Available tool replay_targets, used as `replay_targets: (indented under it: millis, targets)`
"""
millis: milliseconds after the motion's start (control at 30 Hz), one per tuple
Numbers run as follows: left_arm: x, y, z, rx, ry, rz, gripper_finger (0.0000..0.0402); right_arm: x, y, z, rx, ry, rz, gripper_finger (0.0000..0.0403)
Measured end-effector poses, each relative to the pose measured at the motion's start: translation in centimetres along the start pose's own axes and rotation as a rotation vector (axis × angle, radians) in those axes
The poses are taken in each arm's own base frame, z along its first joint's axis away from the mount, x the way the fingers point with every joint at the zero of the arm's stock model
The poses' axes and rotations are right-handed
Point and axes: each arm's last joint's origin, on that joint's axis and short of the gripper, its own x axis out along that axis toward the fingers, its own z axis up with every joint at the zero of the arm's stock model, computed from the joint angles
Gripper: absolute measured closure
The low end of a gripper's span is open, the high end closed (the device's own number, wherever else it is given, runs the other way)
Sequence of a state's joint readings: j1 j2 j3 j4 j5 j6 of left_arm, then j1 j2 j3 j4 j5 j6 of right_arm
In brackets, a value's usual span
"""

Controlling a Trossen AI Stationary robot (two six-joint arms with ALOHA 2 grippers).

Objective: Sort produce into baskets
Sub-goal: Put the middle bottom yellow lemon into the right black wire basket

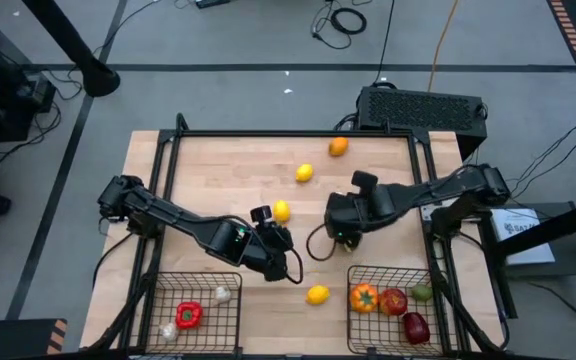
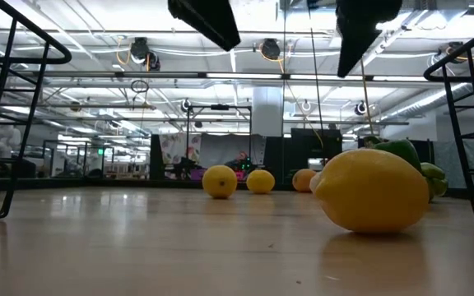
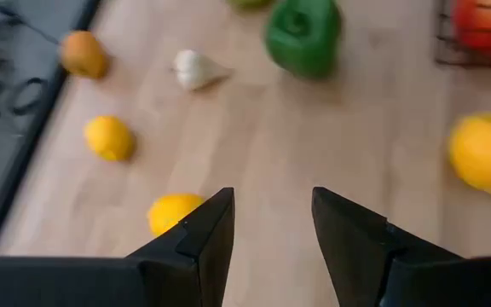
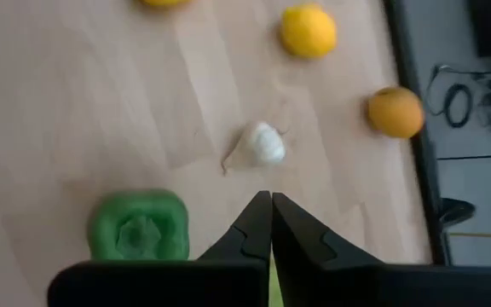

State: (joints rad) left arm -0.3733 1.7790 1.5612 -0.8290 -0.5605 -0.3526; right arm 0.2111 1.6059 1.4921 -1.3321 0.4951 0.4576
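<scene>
We take the right basket (image 1: pixel 438 322) as our landmark, a black wire-mesh square at the table's near right corner. Inside it we see an orange tomato (image 1: pixel 364 297), a red apple (image 1: pixel 393 300), a darker red piece (image 1: pixel 415 327) and a green piece (image 1: pixel 422 292) against its far right wall.

Just outside that basket's left wall lies 1 lemon (image 1: pixel 317 294) on the wooden table (image 1: pixel 218 160); in the low view it is the large lemon nearest the camera. Beyond the basket's far left corner hangs the right gripper (image 4: pixel 270 223), its 2 fingers pressed together with nothing between them. Its wrist view shows a green pepper (image 4: pixel 139 227) and a white garlic bulb (image 4: pixel 263 144) on the wood under it; from above the arm hides both.

Farther left of the basket, past the near lemon, hovers the left gripper (image 3: pixel 271 223), its fingers parted and empty. Just beyond it lies a second lemon (image 1: pixel 281 210). A third lemon (image 1: pixel 304 173) sits farther from the basket toward the table's far edge, and an orange (image 1: pixel 338 146) lies near that far edge.

Well to the left of our landmark, at the table's near left corner, stands the left basket (image 1: pixel 158 290). It holds a red pepper (image 1: pixel 188 315) and 2 white garlic bulbs (image 1: pixel 222 294).
</scene>
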Motion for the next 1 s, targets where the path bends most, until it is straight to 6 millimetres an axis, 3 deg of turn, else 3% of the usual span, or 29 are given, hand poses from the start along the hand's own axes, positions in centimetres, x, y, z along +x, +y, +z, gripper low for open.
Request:
replay_targets:
  millis: [133,367,633,833,1000]
  targets:
    - [0.0,-0.1,-0.5,0.041,0.068,-0.076,0.0236,0.9,-1.7,0.8,-0.024,0.025,0.046,0.0395]
    - [-0.1,-0.1,-0.7,0.114,0.098,-0.103,0.0236,3.4,-5.1,2.1,0.095,0.038,0.091,0.0395]
    - [-0.1,-0.1,-0.8,0.139,0.106,-0.102,0.0236,7.7,-4.5,1.1,0.145,0.078,0.217,0.0395]
    - [0.2,-0.1,-1.0,0.144,0.09,-0.071,0.0236,7.8,-4.3,2.2,0.188,-0.032,0.253,0.0394]
    - [1.1,0.3,-2.2,0.207,0.117,0.052,0.0236,7.6,-3.9,3.7,0.251,-0.195,0.283,0.0394]
